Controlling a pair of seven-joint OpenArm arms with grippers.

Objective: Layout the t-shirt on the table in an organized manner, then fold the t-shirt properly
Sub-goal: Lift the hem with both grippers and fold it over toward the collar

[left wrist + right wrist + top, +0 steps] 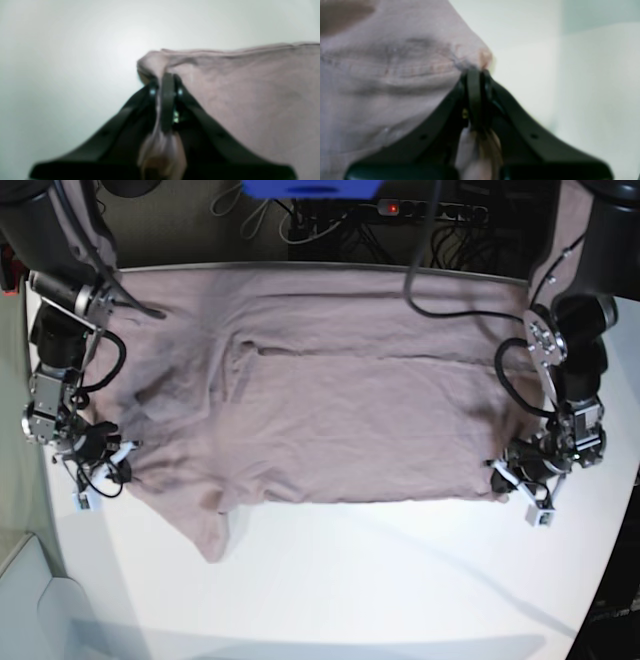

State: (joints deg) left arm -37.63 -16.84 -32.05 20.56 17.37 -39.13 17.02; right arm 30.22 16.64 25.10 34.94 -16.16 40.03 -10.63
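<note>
The mauve-pink t-shirt [350,410] lies spread across the far half of the white table [380,580], with one sleeve drooping toward the front left. My left gripper [503,476], at the right in the base view, is shut on the shirt's near right corner. The left wrist view shows its jaws closed [167,82] with fabric [250,100] pinched between them. My right gripper [118,455], at the left in the base view, is shut on the shirt's near left edge. The right wrist view shows its jaws closed [476,75] on a hemmed fold [382,75].
Black cables and a power strip [400,210] lie beyond the table's far edge, next to a blue object [310,188]. Both arm bases stand at the table's far corners. Bare white tabletop [62,62] lies in front of the shirt.
</note>
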